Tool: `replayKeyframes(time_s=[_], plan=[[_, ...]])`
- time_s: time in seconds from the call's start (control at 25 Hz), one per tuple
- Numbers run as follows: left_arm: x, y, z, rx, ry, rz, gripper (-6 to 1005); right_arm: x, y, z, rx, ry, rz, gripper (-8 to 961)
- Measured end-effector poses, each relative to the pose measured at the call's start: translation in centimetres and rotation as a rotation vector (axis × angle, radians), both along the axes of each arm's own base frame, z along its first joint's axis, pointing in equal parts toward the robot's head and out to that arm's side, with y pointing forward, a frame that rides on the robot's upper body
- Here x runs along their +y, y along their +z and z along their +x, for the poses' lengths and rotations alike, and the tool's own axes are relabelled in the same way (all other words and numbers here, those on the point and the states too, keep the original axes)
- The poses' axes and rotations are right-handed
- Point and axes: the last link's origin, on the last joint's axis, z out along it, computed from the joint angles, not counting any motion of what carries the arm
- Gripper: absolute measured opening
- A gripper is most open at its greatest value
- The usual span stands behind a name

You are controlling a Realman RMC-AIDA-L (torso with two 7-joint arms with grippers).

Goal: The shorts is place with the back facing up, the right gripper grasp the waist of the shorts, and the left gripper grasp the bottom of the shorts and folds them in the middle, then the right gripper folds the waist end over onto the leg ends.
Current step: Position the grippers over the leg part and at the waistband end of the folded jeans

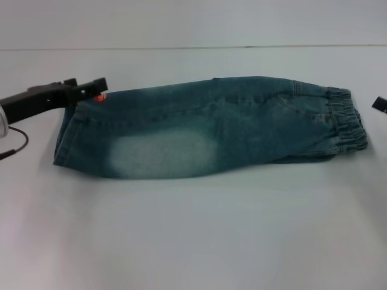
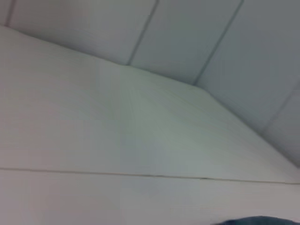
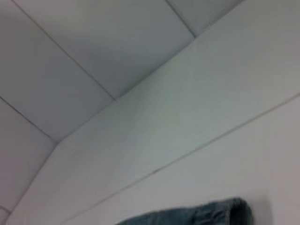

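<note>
The shorts (image 1: 205, 127) lie folded lengthwise on the white table, blue-green denim with a pale worn patch facing me. The ruffled waist (image 1: 346, 121) is at the right end and the leg ends (image 1: 66, 136) at the left. My left gripper (image 1: 87, 84) hovers at the far corner of the leg ends, beside an orange spot, and its two black fingers look spread apart with no cloth between them. Only a black tip of my right gripper (image 1: 379, 104) shows at the right edge, just past the waist. The right wrist view catches the waist (image 3: 220, 213); the left wrist view shows a sliver of the shorts (image 2: 255, 220).
A thin black cable (image 1: 18, 142) loops from the left arm. The white table (image 1: 199, 229) stretches out in front of the shorts. A pale panelled wall (image 1: 193, 21) rises behind the table's back edge.
</note>
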Motion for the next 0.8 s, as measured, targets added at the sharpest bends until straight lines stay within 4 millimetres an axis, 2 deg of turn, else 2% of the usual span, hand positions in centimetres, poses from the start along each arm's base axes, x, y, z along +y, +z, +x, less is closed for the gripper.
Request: replayKeyframes(time_s=[0.2,0.4,0.8], plan=[[-0.7,-1.6,0.7,-0.019,-0.047,-0.048,886,0.1,-0.4,0.0,-0.013,-0.007,-0.042,829],[-0.8,-2.7,1.0,-0.02,-0.053,-0.071,886,1.1,-0.7,-0.4,-0.021,-0.024,-0.059,829],[-0.7,-3.5,2.1,-0.029,-0.102,-0.083,885,3.3,-1.6,-1.1,-0.082,-0.053,-0.116,830]])
